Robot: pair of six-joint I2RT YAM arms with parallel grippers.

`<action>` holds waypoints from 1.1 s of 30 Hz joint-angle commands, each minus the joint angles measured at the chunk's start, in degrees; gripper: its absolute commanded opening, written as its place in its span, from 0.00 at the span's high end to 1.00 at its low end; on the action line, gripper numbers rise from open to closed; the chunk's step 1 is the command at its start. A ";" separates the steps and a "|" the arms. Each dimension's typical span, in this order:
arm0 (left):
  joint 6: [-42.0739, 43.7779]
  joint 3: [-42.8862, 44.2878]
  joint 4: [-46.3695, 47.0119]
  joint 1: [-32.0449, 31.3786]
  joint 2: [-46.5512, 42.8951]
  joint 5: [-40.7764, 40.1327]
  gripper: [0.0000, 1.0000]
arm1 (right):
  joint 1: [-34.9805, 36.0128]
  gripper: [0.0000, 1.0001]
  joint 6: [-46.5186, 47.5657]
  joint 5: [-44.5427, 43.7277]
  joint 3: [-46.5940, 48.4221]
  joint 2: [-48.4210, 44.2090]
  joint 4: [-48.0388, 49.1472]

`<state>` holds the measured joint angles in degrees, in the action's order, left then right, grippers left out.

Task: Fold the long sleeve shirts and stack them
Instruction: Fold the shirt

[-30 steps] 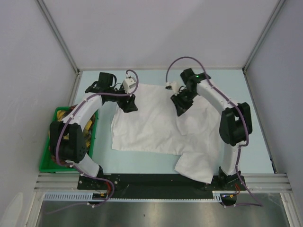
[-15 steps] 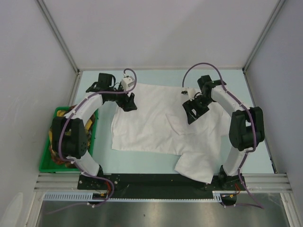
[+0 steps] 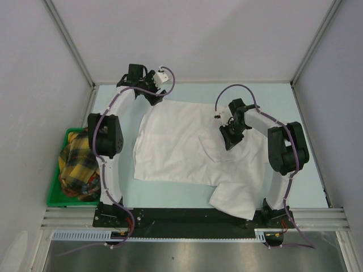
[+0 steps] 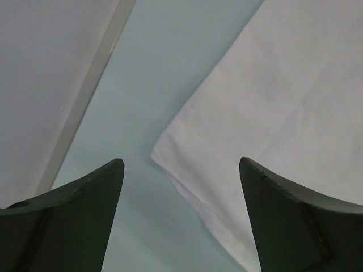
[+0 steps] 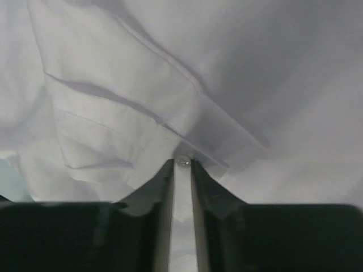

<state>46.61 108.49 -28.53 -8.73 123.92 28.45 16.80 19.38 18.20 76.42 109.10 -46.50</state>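
A white long sleeve shirt [image 3: 181, 144] lies spread and wrinkled on the pale blue table, with one sleeve folded toward the near edge [image 3: 235, 198]. My left gripper [image 3: 156, 97] is open and empty just above the shirt's far left corner. In the left wrist view that corner [image 4: 161, 154] lies between my spread fingers [image 4: 91, 192]. My right gripper [image 3: 229, 139] sits on the shirt's right half. In the right wrist view it [image 5: 182, 163] is shut on a fold of the shirt [image 5: 142, 85] beside a small button [image 5: 182, 161].
A green bin [image 3: 54, 195] holding a yellow plaid cloth [image 3: 76, 167] stands at the table's left edge. White walls with metal posts close in the far, left and right sides. The black arm rail [image 3: 187, 218] runs along the near edge.
My left arm swung from the shirt's left side out to its far left corner, uncovering the green bin. My right gripper shifted right and nearer on the shirt, its elbow folding in.
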 commanded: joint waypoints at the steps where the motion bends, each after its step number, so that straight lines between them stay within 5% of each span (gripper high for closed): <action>1: 7.09 9.45 -0.82 0.56 7.29 -3.58 0.12 | -0.10 1.00 -0.66 -1.93 2.23 -1.25 -0.08; 6: 7.79 21.75 -1.00 0.82 17.21 -2.43 0.17 | -0.36 1.00 1.36 -0.98 2.68 -4.50 -2.19; 12: 13.06 23.53 -1.17 0.65 21.01 -2.69 0.21 | -0.19 0.98 1.63 0.96 3.03 -7.50 -3.16; 14: 14.47 23.09 -1.44 0.65 21.36 -2.87 0.22 | -0.19 0.62 1.28 1.66 3.12 -6.71 -3.16; 15: 14.74 22.91 -1.87 0.65 21.54 -3.04 0.22 | -0.10 0.34 0.84 2.19 3.21 -6.27 -3.07; 17: 16.58 22.21 -2.31 0.65 21.80 -3.40 0.24 | 0.25 0.17 0.23 1.85 3.12 -4.43 -2.72; 23: 20.09 22.03 -3.98 0.56 23.03 -4.01 0.34 | -0.18 0.16 -1.80 -2.46 3.03 -0.21 -0.52; 26: 22.99 22.29 -5.82 0.03 23.91 -4.72 0.39 | 0.43 0.24 -1.27 -2.81 3.38 1.82 -1.49; 33: 26.77 22.29 -10.84 -0.58 24.27 -4.01 0.63 | 1.31 0.74 -0.92 -2.64 3.12 1.65 -1.84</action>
<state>68.71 129.25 -34.54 -8.67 147.06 23.73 17.50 18.48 15.81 78.13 111.46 -48.07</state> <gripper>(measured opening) 0.428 0.402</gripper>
